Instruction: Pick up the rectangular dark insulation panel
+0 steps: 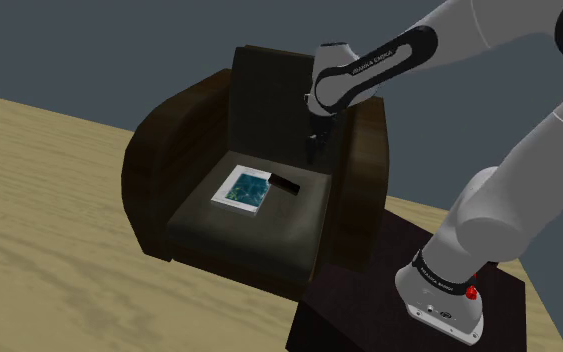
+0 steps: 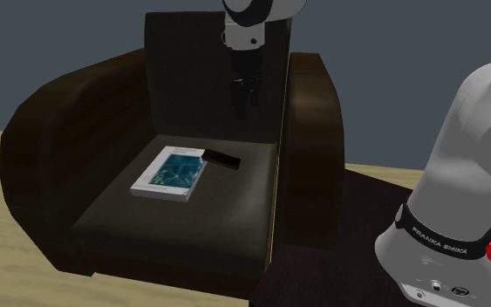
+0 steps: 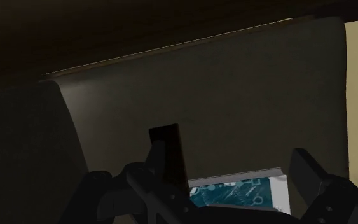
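Hand [image 1: 314,152] is spread wide and empty, hovering over the armchair seat [image 1: 239,232], so you haven't grabbed anything yet: the drop and pinch are all left. Below it the panel [image 1: 284,183] lies flat on the seat, a thin near-black slab, one end touching a corner of the white book [image 1: 241,191]. Backrest [image 1: 269,95] behind it.

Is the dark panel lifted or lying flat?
Lying flat on the chair seat: the dark panel rests by the book, the open gripper above, not touching.

Seen from the wrist, the end effector [image 3: 231,178] hides part of the dark panel [image 3: 166,147] and book [image 3: 234,192].
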You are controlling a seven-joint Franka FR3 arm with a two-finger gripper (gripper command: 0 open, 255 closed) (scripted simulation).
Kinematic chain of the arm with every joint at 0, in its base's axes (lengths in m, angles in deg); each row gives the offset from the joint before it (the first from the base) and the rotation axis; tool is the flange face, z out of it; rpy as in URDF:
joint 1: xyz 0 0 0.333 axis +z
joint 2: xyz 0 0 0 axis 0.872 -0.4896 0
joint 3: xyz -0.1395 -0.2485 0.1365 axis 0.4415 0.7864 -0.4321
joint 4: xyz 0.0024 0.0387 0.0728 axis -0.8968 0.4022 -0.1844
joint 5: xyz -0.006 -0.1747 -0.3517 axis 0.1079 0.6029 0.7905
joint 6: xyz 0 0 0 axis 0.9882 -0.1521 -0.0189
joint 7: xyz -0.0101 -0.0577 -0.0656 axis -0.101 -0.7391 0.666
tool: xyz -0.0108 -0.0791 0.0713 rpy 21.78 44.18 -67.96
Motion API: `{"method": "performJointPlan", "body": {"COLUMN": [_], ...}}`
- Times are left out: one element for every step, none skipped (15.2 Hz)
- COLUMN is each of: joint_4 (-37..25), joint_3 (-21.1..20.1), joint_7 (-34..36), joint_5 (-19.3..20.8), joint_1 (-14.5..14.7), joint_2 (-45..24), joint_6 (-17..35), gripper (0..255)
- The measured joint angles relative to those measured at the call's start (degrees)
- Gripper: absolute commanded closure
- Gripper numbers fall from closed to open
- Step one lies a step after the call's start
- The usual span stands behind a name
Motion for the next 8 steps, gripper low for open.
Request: {"method": "performJointPlan", "body": {"joint_4": [-1.19, -1.98, -2.99, -4.32, -5.75, -6.76, -8.26, -9.99], "joint_3": [0.13, 0.49, 0.61, 0.77, 0.85, 0.94, 0.85, 0.69], "joint_7": [-0.74, -1.93, -2.84, -3.91, -4.95, -6.11, -6.95, -7.87], "joint_5": [-0.59, -1.03, -1.69, -2.26, -2.87, -3.49, -4.11, -4.84], "joint_1": [0.14, -0.04, -0.04, -0.18, -0.34, -0.61, -0.75, -0.94], "joint_2": [-2.75, -4.83, -7.53, -9.87, -12.19, -14.39, -16.61, -19.38], "joint_6": [1.42, 2.49, 4.02, 4.8, 5.52, 6.51, 7.01, 7.89], "gripper": [0, 0, 0, 0, 0, 0, 0, 0]}}
